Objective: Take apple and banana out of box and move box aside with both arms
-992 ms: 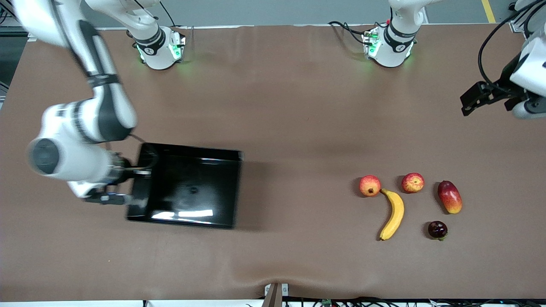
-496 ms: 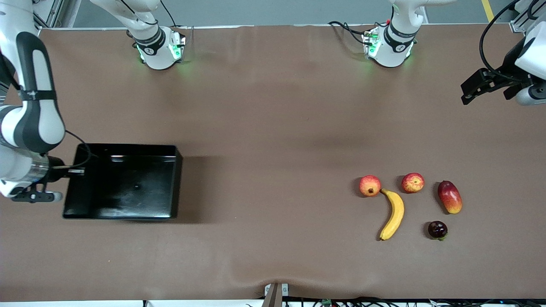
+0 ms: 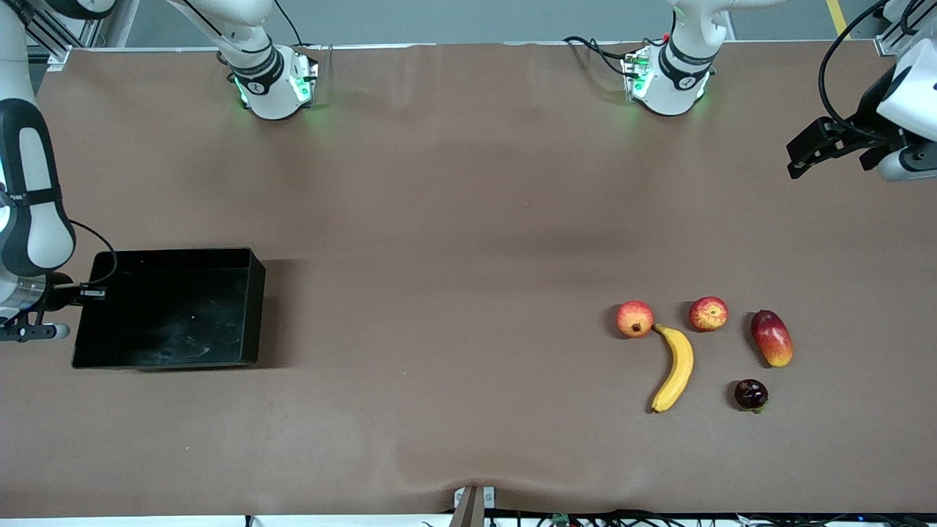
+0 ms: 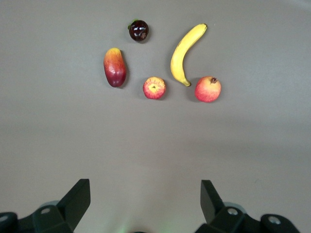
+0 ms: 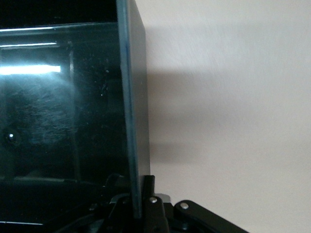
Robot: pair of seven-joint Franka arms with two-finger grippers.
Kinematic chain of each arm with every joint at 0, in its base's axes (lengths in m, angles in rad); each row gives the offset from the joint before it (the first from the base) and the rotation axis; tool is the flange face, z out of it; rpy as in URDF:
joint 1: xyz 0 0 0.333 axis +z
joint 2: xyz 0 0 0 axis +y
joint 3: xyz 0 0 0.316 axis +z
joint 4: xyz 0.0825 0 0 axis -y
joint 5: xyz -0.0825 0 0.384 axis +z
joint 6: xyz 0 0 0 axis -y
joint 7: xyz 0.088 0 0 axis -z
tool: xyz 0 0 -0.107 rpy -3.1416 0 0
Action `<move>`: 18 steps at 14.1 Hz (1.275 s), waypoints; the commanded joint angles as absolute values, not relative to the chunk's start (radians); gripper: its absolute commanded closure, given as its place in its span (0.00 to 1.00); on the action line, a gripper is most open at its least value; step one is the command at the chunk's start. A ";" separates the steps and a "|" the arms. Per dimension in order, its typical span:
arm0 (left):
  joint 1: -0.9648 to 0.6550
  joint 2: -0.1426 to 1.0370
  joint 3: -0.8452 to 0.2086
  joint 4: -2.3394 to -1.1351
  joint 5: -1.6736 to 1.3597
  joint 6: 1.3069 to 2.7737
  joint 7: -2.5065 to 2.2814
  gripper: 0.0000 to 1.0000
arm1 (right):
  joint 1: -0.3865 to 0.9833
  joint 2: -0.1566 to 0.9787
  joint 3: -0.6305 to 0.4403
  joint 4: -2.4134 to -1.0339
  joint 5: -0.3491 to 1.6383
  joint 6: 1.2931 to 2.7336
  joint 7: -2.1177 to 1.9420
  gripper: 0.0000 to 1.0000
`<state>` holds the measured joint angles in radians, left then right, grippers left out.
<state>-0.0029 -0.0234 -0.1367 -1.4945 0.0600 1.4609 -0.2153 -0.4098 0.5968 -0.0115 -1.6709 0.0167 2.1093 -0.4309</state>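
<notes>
The box (image 3: pixel 252 307) is a glossy black tray, empty, at the right arm's end of the table. My right gripper (image 3: pixel 86 293) is shut on its end wall; the right wrist view shows that wall (image 5: pixel 131 97) pinched between the fingers of the gripper (image 5: pixel 138 194). The banana (image 3: pixel 675 367) and the apple (image 3: pixel 708 313) lie toward the left arm's end, and both show in the left wrist view, banana (image 4: pixel 186 53) and apple (image 4: pixel 154 88). My left gripper (image 3: pixel 812 150) is open and empty in the air at that end of the table, its fingers wide apart (image 4: pixel 145 199).
A pomegranate (image 3: pixel 635 318) touches the banana's top end. A red-yellow mango (image 3: pixel 771 337) lies beside the apple. A dark mangosteen (image 3: pixel 750 394) lies nearer the front camera. The two arm bases (image 3: pixel 274 84) (image 3: pixel 666 77) stand at the table's back edge.
My right gripper has moved the box a long way toward the right arm's end of the table. The left gripper has barely shifted. The fruits have not moved.
</notes>
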 commanded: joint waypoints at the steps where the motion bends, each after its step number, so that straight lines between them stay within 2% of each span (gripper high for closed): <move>1: -0.012 -0.048 -0.129 -1.525 0.040 1.456 -0.195 0.00 | -0.460 0.637 0.021 -1.655 0.061 2.103 -0.448 1.00; 3: -0.011 -0.046 -0.130 -1.526 0.040 1.456 -0.193 0.00 | -0.462 0.638 0.020 -1.657 0.064 2.102 -0.449 1.00; 4: -0.011 -0.048 -0.130 -1.528 0.040 1.456 -0.193 0.00 | -0.459 0.638 0.020 -1.660 0.063 2.094 -0.452 0.89; 5: -0.011 -0.049 -0.132 -1.526 0.040 1.456 -0.192 0.00 | -0.459 0.637 0.020 -1.663 0.061 2.089 -0.453 0.50; 6: -0.014 -0.051 -0.132 -1.525 0.029 1.456 -0.193 0.00 | -0.459 0.632 0.020 -1.663 0.061 2.083 -0.451 0.00; 13: -0.006 -0.041 -0.127 -1.523 -0.009 1.456 -0.193 0.00 | -0.443 0.500 0.025 -1.623 0.052 1.976 -0.453 0.00; 18: -0.005 -0.051 -0.124 -1.526 0.002 1.448 -0.198 0.00 | -0.306 0.333 0.023 -1.620 0.054 1.939 -0.424 0.00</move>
<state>-0.0067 -0.0246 -0.1308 -1.5104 0.0085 1.4607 -0.2153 -0.3736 0.4113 0.0303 -1.5943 0.0436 1.9713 -0.4411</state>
